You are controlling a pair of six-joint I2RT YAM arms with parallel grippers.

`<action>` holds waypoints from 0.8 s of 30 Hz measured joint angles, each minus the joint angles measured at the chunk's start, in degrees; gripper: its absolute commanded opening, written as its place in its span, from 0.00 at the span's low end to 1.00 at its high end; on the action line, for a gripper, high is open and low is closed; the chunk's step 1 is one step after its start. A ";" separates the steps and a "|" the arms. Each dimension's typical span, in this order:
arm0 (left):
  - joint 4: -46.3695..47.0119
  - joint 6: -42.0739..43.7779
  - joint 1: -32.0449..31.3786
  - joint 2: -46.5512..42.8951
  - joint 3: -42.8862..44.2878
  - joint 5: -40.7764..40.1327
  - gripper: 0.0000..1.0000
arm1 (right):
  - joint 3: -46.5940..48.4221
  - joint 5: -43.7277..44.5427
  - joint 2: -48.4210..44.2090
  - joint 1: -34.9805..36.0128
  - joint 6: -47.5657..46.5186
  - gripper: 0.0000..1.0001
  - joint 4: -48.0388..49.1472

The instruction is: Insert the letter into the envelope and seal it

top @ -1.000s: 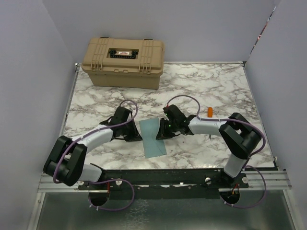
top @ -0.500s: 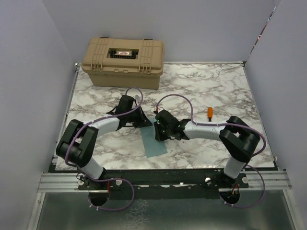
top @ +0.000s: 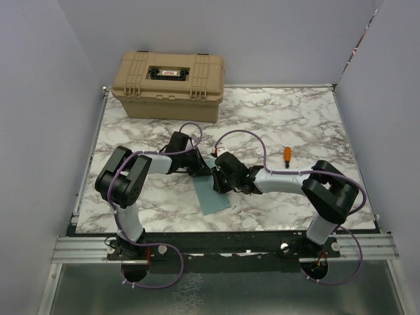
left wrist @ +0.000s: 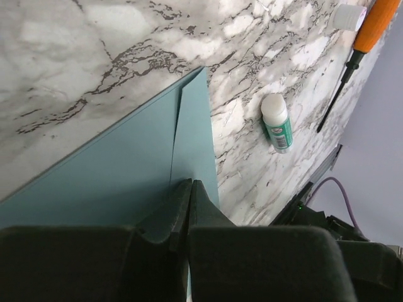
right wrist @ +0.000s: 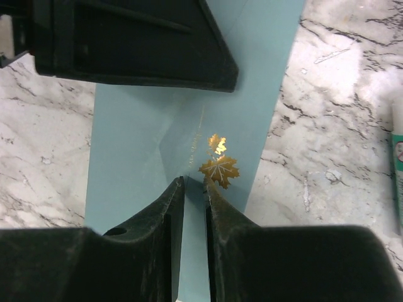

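The teal envelope (top: 214,195) lies flat on the marble table, its flap folded down with a gold maple-leaf sticker (right wrist: 219,170) at the tip. My left gripper (top: 201,169) is shut, its tips resting on the envelope's far end (left wrist: 126,163). My right gripper (top: 220,182) is almost shut, with a thin gap between the fingers. Its tips (right wrist: 194,182) rest on the envelope (right wrist: 126,145) just short of the sticker. The two grippers face each other closely over the envelope. The cream letter does not show in any view.
A tan hard case (top: 170,84) stands at the back left. An orange-handled screwdriver (top: 287,153) lies to the right, also in the left wrist view (left wrist: 371,28). A small glue stick (left wrist: 277,123) lies beside the envelope's edge.
My left arm has folded up and its gripper moved right and farther back onto the envelope's far end. My right gripper hardly moved over the envelope. The envelope turned slightly.
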 measured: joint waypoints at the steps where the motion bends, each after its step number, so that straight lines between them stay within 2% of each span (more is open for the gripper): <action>1: 0.13 -0.11 0.07 0.17 -0.20 0.00 0.00 | -0.02 0.15 -0.11 0.04 0.00 0.23 -0.02; 7: 4.33 -0.90 0.17 -0.28 -3.26 0.42 0.00 | 0.76 1.55 -1.25 0.02 -0.81 0.23 -4.96; 12: 9.16 -3.89 1.22 -0.50 -6.60 2.32 0.00 | 6.10 2.71 -0.33 0.02 -0.46 0.25 -11.56; 18: 11.15 -7.39 2.80 -0.57 -8.63 3.93 0.00 | 15.23 4.24 4.15 0.04 1.44 0.25 -14.91; 24: 14.64 -10.91 4.13 -0.55 -11.15 5.11 0.00 | 19.74 5.44 9.27 0.33 2.62 0.20 -18.16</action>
